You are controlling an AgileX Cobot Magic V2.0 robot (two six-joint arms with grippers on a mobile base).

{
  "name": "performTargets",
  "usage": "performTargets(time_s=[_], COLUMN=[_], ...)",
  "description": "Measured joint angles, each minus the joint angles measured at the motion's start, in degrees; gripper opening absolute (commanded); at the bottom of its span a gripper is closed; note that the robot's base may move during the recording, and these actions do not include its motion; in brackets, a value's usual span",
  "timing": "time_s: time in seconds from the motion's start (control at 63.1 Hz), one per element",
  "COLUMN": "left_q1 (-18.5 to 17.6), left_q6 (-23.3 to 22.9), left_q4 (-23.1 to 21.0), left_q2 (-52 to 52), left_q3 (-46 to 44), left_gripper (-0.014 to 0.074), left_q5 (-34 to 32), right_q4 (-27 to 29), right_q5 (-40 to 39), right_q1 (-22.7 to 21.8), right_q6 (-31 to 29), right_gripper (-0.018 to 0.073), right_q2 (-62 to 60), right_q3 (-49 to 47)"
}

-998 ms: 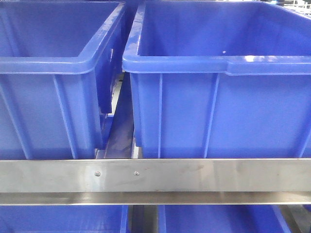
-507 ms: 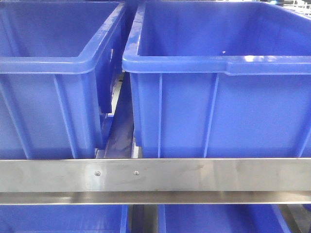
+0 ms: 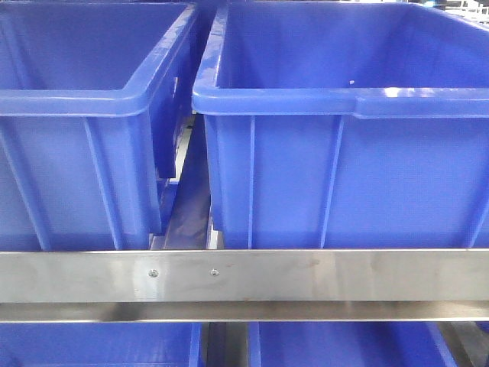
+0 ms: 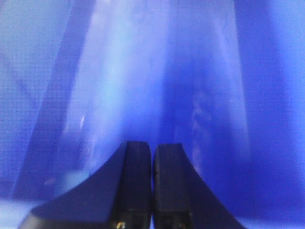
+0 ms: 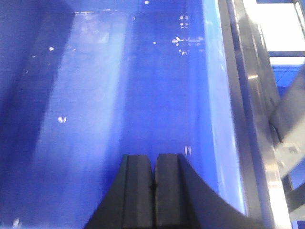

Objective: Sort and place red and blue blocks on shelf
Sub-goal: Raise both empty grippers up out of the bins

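Bins behind shelf front rail: unchanged vs. 1 s ago; left gripper and right gripper both pressed together, empty, over blue plastic; red/blue blocks not visible anywhere, so prob. none in hand.

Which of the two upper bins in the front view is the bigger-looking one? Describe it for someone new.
Start at the shelf's brushed steel front rail running across the lower frame. Two blue bins sit just above it, split by a narrow gap. The one meant is the right bin: it takes up more of the frame, and its rim stands about level with the left bin's.
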Motion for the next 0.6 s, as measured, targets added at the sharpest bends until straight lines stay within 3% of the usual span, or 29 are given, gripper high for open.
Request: performTargets(time_s=[0.38, 0.602], left_q1=[0.0, -3.4], left_q6=[0.0, 0.0], left_q4=[0.0, 0.0], left_q2=[-10.7, -16.8], left_q3=[8.4, 12.6], left_gripper=[0.0124, 0.0124], left_q5=[-1.0, -1.2], right_q4=[0.0, 0.0], right_q5=[0.0, 0.2], right_q1=[0.0, 0.0], right_q6=[0.0, 0.0], right_gripper=[0.0049, 0.0049], right_q2=[-12.2, -19.9], right_q3=[9.0, 14.4])
